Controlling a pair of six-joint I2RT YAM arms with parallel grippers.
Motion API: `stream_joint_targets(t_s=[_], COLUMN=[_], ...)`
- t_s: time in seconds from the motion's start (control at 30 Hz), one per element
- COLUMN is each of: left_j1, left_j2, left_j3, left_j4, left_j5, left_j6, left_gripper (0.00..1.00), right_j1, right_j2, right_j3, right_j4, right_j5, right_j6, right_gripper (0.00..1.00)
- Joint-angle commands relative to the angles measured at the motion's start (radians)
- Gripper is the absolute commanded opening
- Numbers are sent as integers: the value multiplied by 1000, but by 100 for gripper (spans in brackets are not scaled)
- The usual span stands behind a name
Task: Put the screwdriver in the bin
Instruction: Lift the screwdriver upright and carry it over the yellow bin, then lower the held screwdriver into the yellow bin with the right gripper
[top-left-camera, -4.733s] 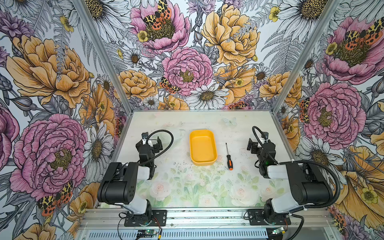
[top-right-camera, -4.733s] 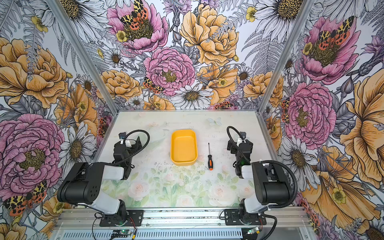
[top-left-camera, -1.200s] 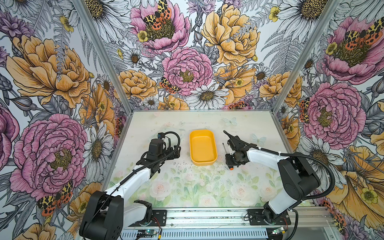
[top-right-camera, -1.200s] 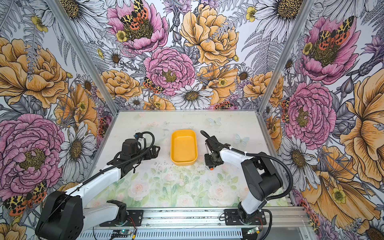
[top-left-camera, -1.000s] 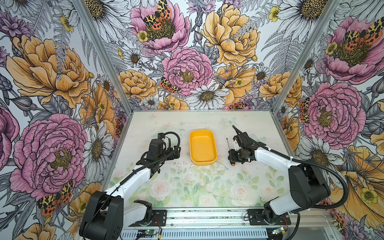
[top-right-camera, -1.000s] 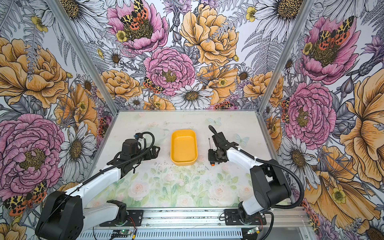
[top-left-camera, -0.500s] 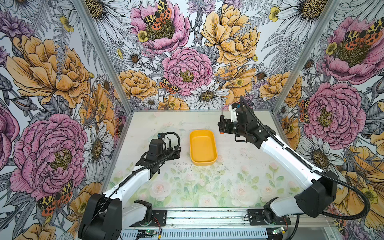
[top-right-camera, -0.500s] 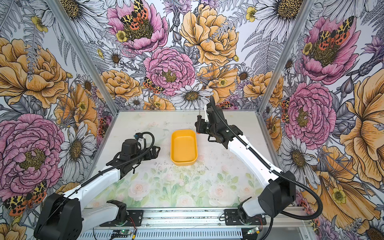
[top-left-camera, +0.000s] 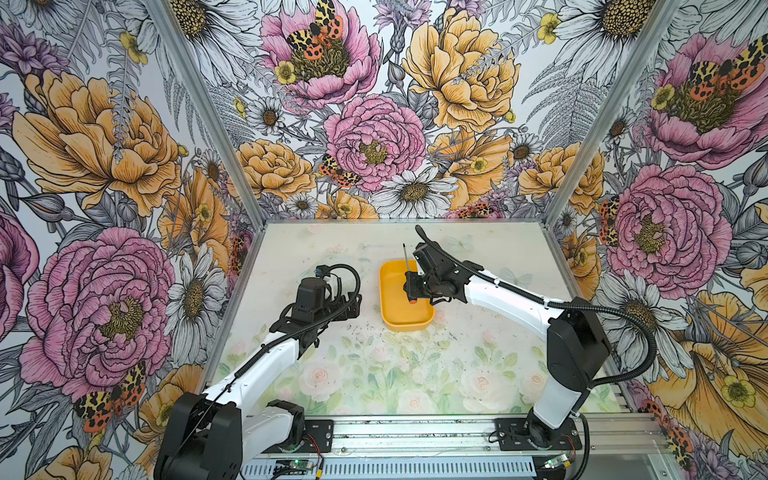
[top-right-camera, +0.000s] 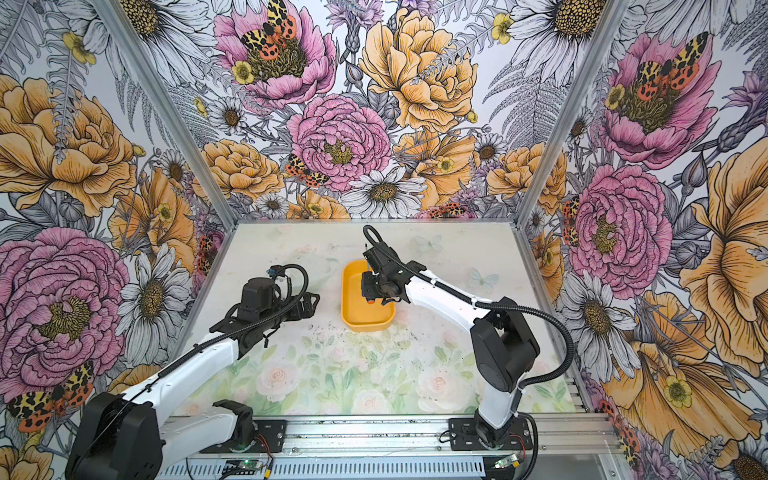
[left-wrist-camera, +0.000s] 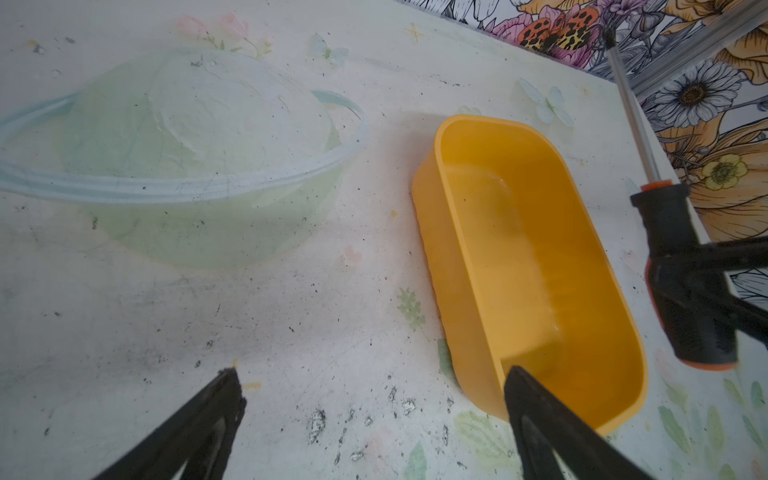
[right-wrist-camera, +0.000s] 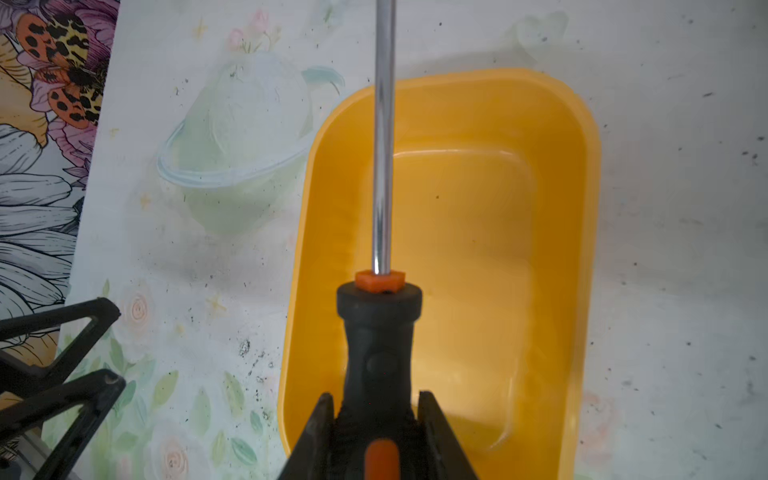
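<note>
Up off the desk (right-wrist-camera: 685, 249), the screwdriver (right-wrist-camera: 376, 332) now hangs over the bin (right-wrist-camera: 592, 208), clenched in the right fingers (right-wrist-camera: 318, 436). Next: lower, then release. Left fingers (left-wrist-camera: 208, 415) gape empty.

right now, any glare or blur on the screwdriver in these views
Right wrist view: screwdriver handle soft near the lens, bright glare streak along its shaft. Left wrist view: fairly sharp, sheen on the bin floor. In both top views: small but crisp, even light.

Bright, even light; soft shadows; top views sharp; wrist views softer w/ edge distortion.
</note>
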Motion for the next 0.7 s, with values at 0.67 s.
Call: stream_joint_targets(t_s=[0.67], left_j1=[-8], left_j2=[-56], left_j3=[-17], left_j4=[-6], left_j5=[-57], left_j6=[38], left_gripper=[99], right_j1=[38], right_j2=[130], right_j3=[-2], right_j4=[20], right_j5=[69], right_j6=[91], right_gripper=[0])
